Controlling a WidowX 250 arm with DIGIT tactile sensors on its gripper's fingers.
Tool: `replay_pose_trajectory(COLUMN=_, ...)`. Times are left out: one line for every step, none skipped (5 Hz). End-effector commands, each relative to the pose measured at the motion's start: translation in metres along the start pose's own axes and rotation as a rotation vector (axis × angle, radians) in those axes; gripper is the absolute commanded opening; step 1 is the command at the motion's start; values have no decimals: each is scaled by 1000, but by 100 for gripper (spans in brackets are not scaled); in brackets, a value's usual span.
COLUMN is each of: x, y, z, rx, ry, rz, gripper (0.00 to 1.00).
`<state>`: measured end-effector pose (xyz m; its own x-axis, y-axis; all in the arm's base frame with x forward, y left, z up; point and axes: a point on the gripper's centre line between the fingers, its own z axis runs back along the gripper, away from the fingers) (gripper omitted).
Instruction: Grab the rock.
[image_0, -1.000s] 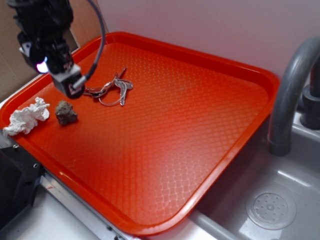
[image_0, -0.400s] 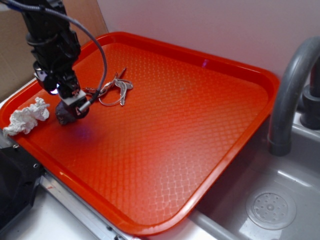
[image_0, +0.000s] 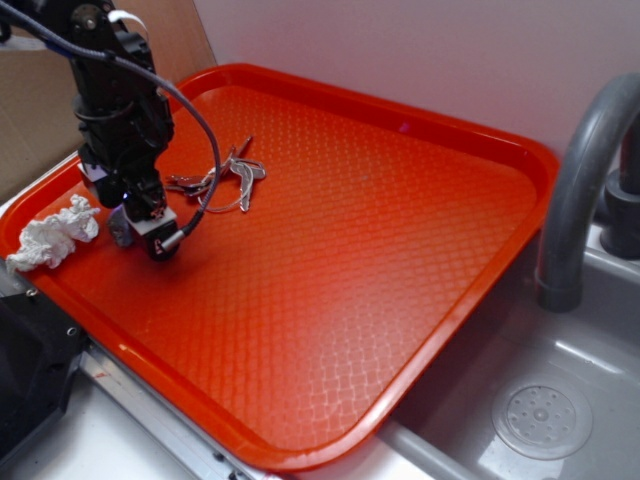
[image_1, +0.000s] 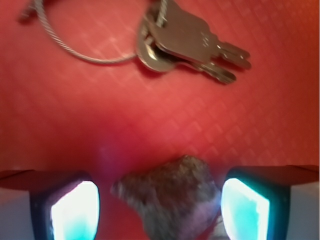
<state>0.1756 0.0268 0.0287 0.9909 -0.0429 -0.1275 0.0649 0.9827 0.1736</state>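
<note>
The rock (image_1: 172, 197), a lumpy brown-grey stone, lies on the red tray (image_0: 400, 250) near its left edge. My gripper (image_1: 160, 209) has come down around it and is open. In the wrist view the rock sits between the two lit fingers, close against the right finger (image_1: 245, 207), with a gap of bare tray before the left one (image_1: 75, 212). In the exterior view the gripper (image_0: 145, 232) covers most of the rock, and only a grey edge (image_0: 120, 226) peeks out on its left.
A silvery bunch of keys (image_0: 225, 178) on a wire ring lies just beyond the gripper, also seen as keys (image_1: 185, 42) in the wrist view. A crumpled white tissue (image_0: 55, 235) lies to the left. A grey faucet (image_0: 585, 170) and sink (image_0: 540, 400) stand at the right.
The gripper has dropped from above the tray down onto the rock, so its fingers now straddle it. The rock, keys and tissue have stayed in place.
</note>
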Motion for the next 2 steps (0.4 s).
replay_pose_trajectory(x=-1, y=10, z=-11, rx=-24, ry=39, rz=35, gripper=100)
replay_pose_trajectory(x=-3, y=10, z=-11, rx=-7, ry=48, rz=42, gripper=0)
